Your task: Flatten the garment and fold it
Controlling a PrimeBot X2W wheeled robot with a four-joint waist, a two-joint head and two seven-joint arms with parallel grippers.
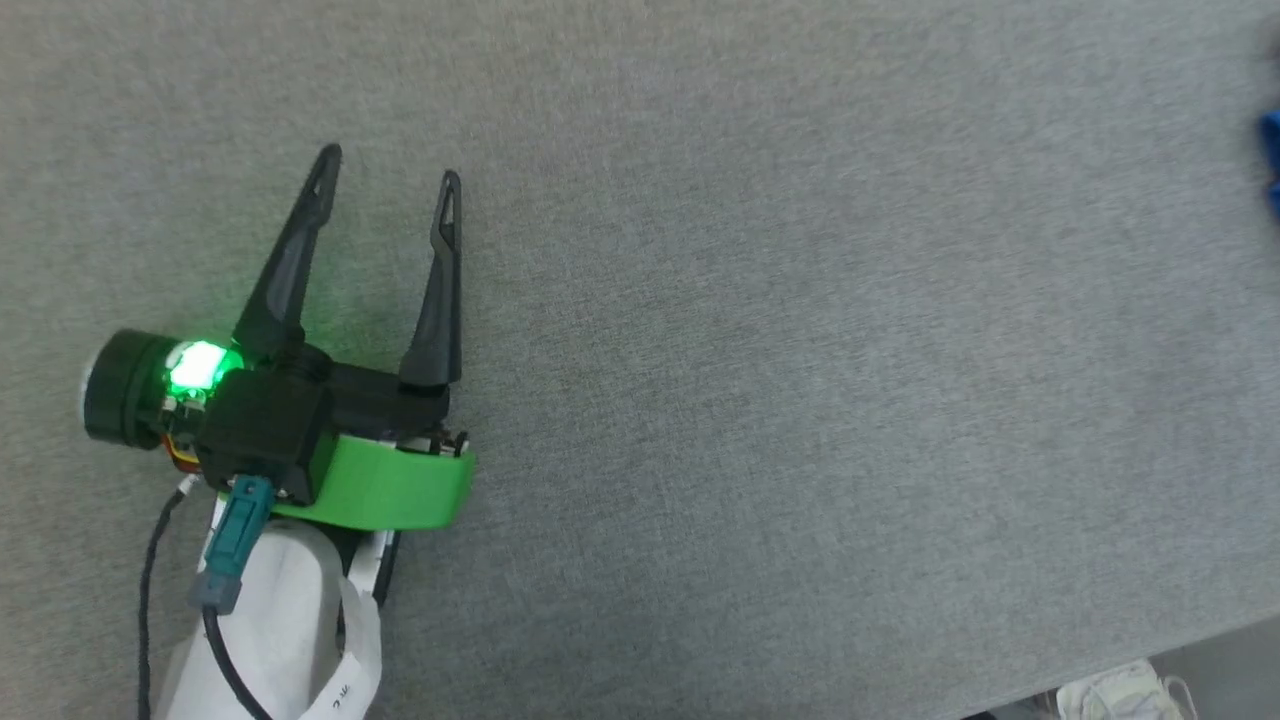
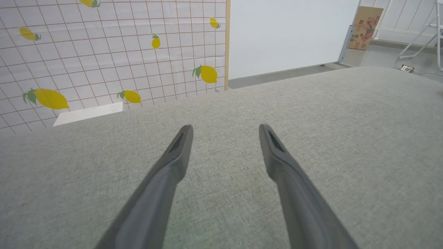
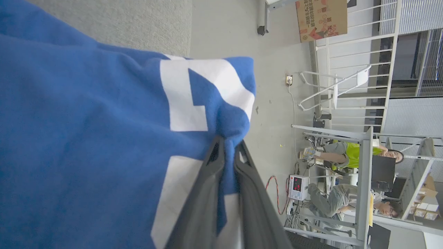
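The garment (image 3: pixel 86 138) is bright blue cloth with large white printed shapes, spread over the left of the right wrist view. My right gripper (image 3: pixel 228 147) is shut on a bunched fold of it, the cloth pinched between the two dark fingers. A sliver of the blue garment (image 1: pixel 1270 160) shows at the right edge of the head view. My left gripper (image 1: pixel 388 165) hovers over bare grey table at the left, open, with nothing between its fingers; the left wrist view shows the left gripper (image 2: pixel 225 129) spread above the grey surface.
The grey fabric-covered table (image 1: pixel 800 350) spans the head view; its front edge runs at the lower right, where a white shoe (image 1: pixel 1115 695) stands on the floor. A lemon-print screen (image 2: pixel 104 52) stands beyond the table. Two people sit at desks (image 3: pixel 349 180) across the room.
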